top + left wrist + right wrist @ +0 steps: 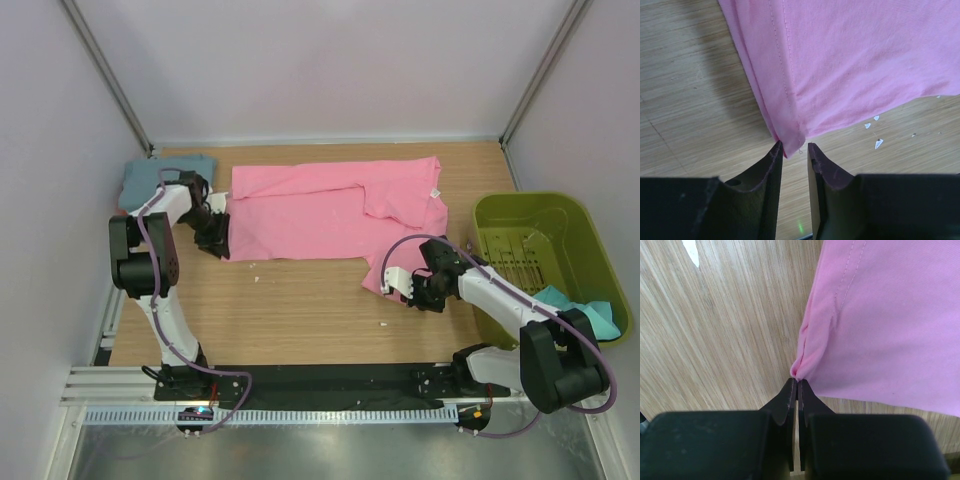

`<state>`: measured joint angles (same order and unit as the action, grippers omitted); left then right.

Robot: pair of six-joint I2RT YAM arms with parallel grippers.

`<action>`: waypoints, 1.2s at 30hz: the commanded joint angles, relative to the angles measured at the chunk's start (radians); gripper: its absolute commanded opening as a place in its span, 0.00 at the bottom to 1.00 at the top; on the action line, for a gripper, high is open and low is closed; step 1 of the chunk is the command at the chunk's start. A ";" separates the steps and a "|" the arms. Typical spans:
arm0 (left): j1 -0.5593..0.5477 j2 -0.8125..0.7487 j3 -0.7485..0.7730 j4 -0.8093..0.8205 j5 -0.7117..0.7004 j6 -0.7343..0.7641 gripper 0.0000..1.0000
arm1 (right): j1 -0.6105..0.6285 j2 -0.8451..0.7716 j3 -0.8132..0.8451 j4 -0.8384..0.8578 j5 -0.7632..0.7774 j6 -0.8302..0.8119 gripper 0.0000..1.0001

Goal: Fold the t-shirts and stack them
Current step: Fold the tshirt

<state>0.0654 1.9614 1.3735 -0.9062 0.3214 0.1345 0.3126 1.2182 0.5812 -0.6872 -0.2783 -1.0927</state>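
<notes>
A bright pink t-shirt (320,215) lies spread across the middle of the table, its right side folded over. My left gripper (217,243) is at its near left corner. In the left wrist view the gripper (795,146) stands open by a narrow gap, and the pink hem corner (790,132) touches the tip of the left finger. My right gripper (400,290) is at the shirt's near right corner. Its jaws (797,381) are shut, with a bunched fold of pink cloth (805,362) pinched at the tips. A folded grey-blue t-shirt (165,178) lies at the back left.
An olive-green basket (520,210) stands at the right edge with a teal shirt (590,312) lying inside it, near its front end. Small white scraps (384,324) lie on the wooden table (300,310). White walls close in the back and sides.
</notes>
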 commanded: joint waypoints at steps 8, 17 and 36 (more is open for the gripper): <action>0.007 -0.001 0.002 -0.020 -0.001 0.017 0.07 | 0.005 0.000 0.020 0.021 -0.002 0.050 0.02; 0.008 -0.028 0.071 -0.082 0.010 0.057 0.00 | -0.023 -0.060 0.089 0.011 0.037 0.192 0.02; 0.004 0.145 0.540 -0.191 0.125 0.077 0.00 | -0.237 0.154 0.580 0.229 0.082 0.487 0.01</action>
<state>0.0662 2.0518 1.8122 -1.0496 0.3977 0.1944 0.0742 1.3334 1.0584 -0.5285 -0.2081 -0.6472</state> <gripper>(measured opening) 0.005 0.060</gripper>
